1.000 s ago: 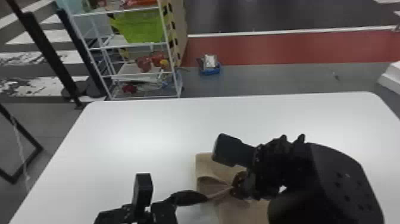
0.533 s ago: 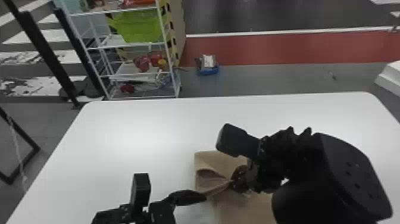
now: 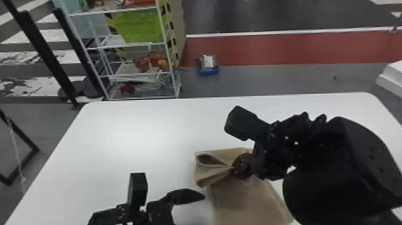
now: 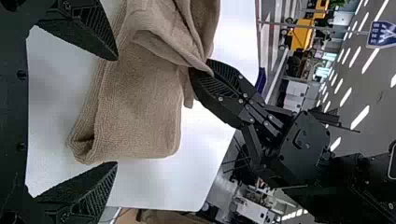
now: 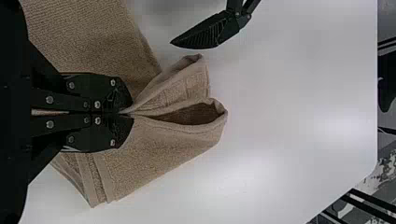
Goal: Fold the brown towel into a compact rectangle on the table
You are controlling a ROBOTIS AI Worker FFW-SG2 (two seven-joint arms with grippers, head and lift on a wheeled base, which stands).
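Note:
The brown towel [image 3: 251, 200] lies on the table in a folded strip, its far end bunched up into open loops. My right gripper [image 3: 236, 172] is over that far part; in the right wrist view the right gripper [image 5: 132, 115] is shut on a pinch of the towel [image 5: 159, 154], with loose folds spreading beyond the tips. To the left of the towel is my left gripper [image 3: 187, 196]. Seen from its own wrist, the left gripper [image 4: 116, 111] stands open, its fingers wide apart above the towel [image 4: 140, 102], with nothing gripped.
The white table [image 3: 134, 134] extends beyond and left of the towel. Behind it stand a wire shelf [image 3: 134, 45] with a green bin and a small blue container [image 3: 208, 70] on the floor. The right forearm covers the table's right part.
The towel fold that was stretched to the left fingertip has come free and sprung back into a loop by the right gripper. My right gripper has risen a little; the left has hardly moved.

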